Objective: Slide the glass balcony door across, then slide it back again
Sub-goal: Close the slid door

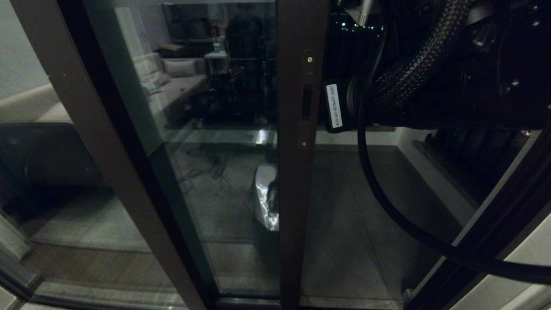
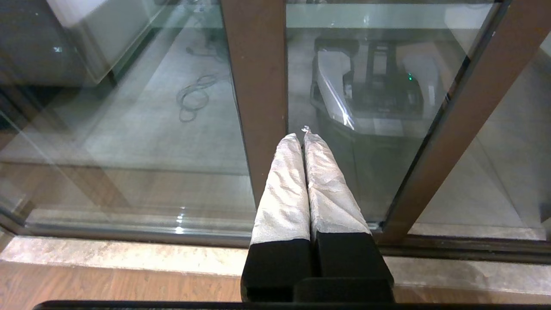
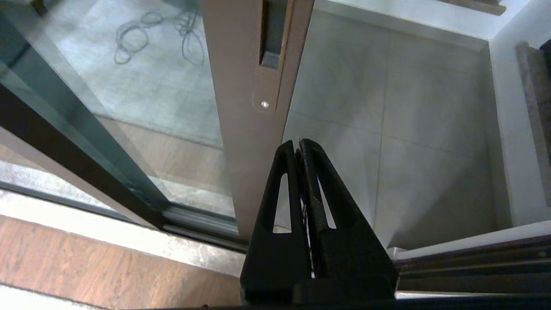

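Note:
The glass balcony door (image 1: 224, 129) stands partly slid open, its dark brown stile (image 1: 301, 193) upright in the middle of the head view. The narrow slot handle (image 1: 306, 101) and a screw (image 3: 264, 104) show on the stile (image 3: 245, 129). My right gripper (image 3: 298, 142) is shut and empty, its tips just below the handle (image 3: 271, 34), beside the stile's free edge on the open side. In the head view only the right arm's wrist (image 1: 344, 103) shows. My left gripper (image 2: 300, 135), with white-wrapped fingers (image 2: 284, 185), is shut and empty, low down and close to the glass (image 2: 366, 129) beside a brown post (image 2: 258, 86).
Right of the stile the opening shows grey balcony tiles (image 1: 357, 206) and black railing bars (image 1: 348, 51). A fixed panel's slanting brown post (image 1: 86, 129) is on the left. The stone sill and door track (image 3: 193, 241) run along the wooden floor (image 3: 86, 267). A white balcony wall (image 3: 516, 129) bounds the right.

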